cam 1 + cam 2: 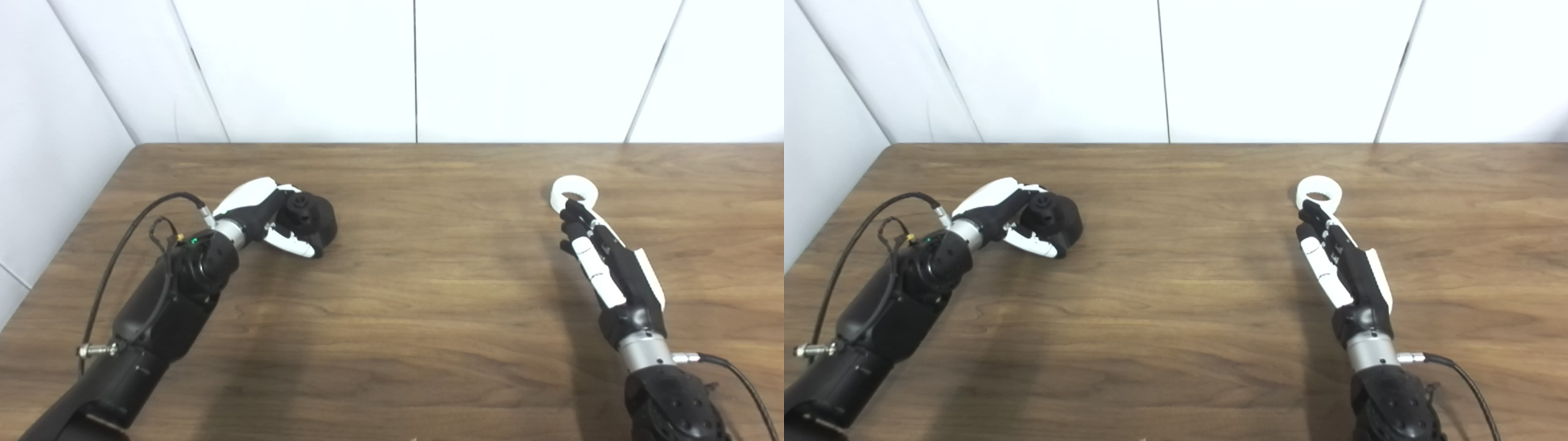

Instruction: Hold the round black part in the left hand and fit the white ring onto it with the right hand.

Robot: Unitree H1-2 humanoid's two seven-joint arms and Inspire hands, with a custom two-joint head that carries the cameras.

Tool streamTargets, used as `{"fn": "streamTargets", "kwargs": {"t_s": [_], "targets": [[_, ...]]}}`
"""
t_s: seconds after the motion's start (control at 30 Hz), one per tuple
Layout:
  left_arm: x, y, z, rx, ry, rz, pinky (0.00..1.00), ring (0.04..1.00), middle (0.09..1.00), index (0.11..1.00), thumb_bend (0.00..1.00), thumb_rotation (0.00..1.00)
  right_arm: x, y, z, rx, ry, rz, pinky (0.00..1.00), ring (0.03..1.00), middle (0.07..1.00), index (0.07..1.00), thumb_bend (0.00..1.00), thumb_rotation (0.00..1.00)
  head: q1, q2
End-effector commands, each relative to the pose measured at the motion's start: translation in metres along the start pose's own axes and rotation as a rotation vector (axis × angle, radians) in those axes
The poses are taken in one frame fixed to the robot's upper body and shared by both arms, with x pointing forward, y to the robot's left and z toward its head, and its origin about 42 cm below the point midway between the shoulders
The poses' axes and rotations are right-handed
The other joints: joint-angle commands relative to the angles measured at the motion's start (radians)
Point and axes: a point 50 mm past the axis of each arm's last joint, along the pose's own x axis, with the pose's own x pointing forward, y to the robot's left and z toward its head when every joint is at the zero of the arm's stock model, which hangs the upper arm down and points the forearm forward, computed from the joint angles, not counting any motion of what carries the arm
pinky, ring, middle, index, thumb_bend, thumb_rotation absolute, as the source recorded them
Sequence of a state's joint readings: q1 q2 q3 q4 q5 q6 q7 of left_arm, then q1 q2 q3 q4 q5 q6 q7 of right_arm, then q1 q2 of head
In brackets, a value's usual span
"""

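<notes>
Currently both parts sit on the wood surface (416,275), well apart; pickup step, nothing lifted. Left hand (269,214) curls round the black part (312,220), apparently grasping it. Right hand (603,263) is stretched out, fingers (572,214) raised, not touching the ring (574,191); no grip yet. Next: secure ring, bring hands together. Nothing lies between them.

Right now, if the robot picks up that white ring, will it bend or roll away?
The white ring looks thick and keeps a neat round shape, so it is probably stiff. It lies flat on the table, so it likely won't roll unless tipped on edge. Its smooth surface might slip under the right hand, whose fingertips don't touch it yet.
</notes>
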State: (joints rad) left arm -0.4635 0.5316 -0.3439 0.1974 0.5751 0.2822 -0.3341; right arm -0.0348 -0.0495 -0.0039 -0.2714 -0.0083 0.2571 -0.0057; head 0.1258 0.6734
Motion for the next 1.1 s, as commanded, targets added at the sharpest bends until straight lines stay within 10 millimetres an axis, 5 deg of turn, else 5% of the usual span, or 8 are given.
{"fn": "streamTargets", "kwargs": {"t_s": [0.0, 1.07], "targets": [[-0.001, -0.014, 0.027, 0.006, -0.097, -0.059, 0.89, 1.000, 0.954, 0.813, 1.00, 0.37, 0.007, 0.005, 0.020, 0.010, -0.095, 0.014, 0.87, 0.908, 0.888, 0.884, 0.55, 0.69, 0.000, 0.000], [-0.041, -0.062, 0.113, 0.023, -0.334, -0.057, 0.92, 0.993, 0.936, 0.792, 1.00, 0.38, 0.002, 0.018, 0.016, 0.039, -0.085, 0.011, 0.85, 0.910, 0.892, 0.878, 0.55, 0.68, -0.044, 0.009]]}}
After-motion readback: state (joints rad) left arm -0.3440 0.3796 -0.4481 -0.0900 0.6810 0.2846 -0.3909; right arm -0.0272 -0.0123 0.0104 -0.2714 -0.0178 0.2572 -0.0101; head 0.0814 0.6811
